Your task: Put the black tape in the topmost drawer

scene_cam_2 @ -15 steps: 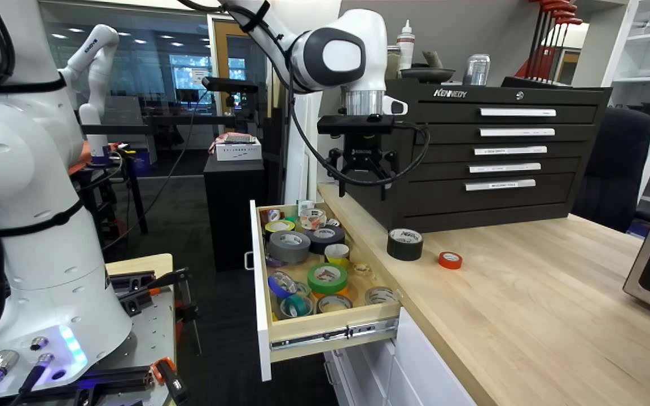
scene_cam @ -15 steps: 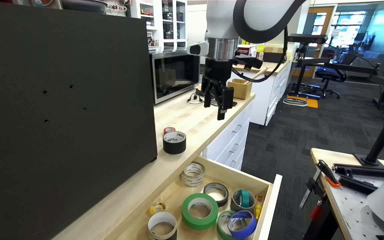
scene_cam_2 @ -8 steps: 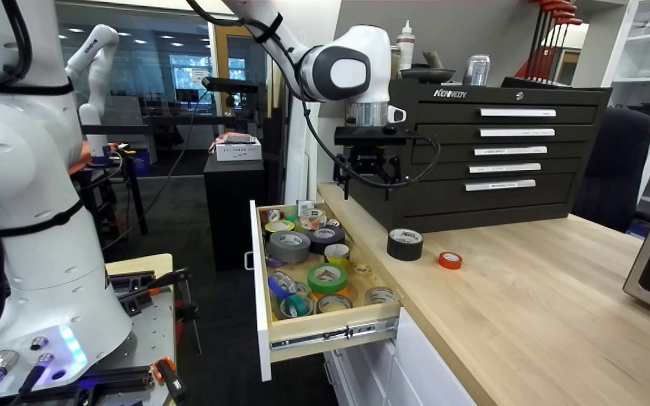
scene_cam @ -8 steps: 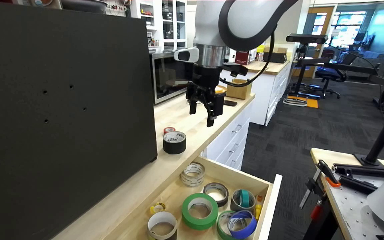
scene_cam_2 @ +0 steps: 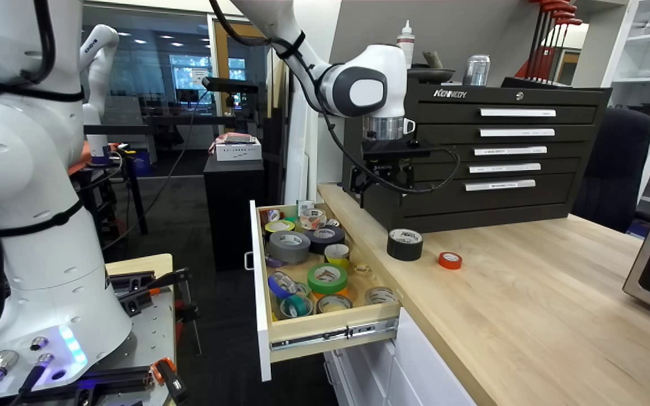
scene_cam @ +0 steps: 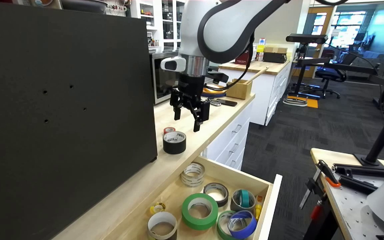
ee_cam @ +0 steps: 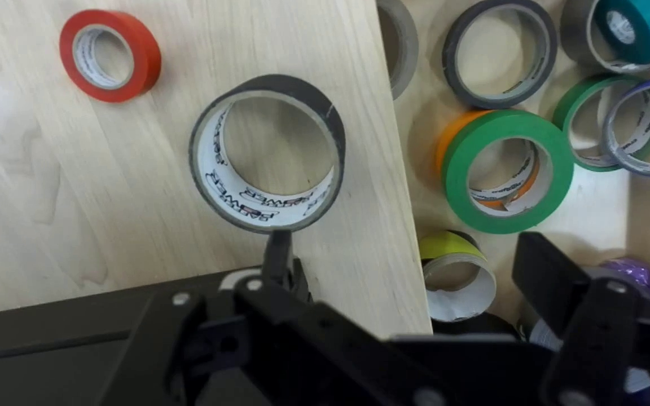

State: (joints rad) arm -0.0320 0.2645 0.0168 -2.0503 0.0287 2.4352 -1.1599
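Observation:
The black tape (scene_cam: 174,146) lies flat on the wooden counter, close to the edge above the drawer. It also shows in an exterior view (scene_cam_2: 405,251) and in the wrist view, where its white printed core (ee_cam: 246,200) is visible. The topmost drawer (scene_cam: 272,203) is pulled out and holds several tape rolls; its pale front shows in an exterior view (scene_cam_2: 261,293). My gripper (scene_cam: 187,121) is open and empty, above the counter and higher than the tape. In the wrist view the gripper (ee_cam: 407,248) straddles the counter edge, its left fingertip just below the black tape's lower rim.
A small red tape roll (scene_cam_2: 450,260) lies beside the black tape. A black tool chest (scene_cam_2: 500,197) stands on the counter close to the gripper; its edge shows in the wrist view (ee_cam: 48,344). A microwave (scene_cam: 165,78) stands farther along. A green roll (ee_cam: 508,217) lies in the drawer.
My open gripper has come down and moved toward the tool chest and the black tape, leftward in one exterior view and rightward in the other. The tapes and drawer have not moved.

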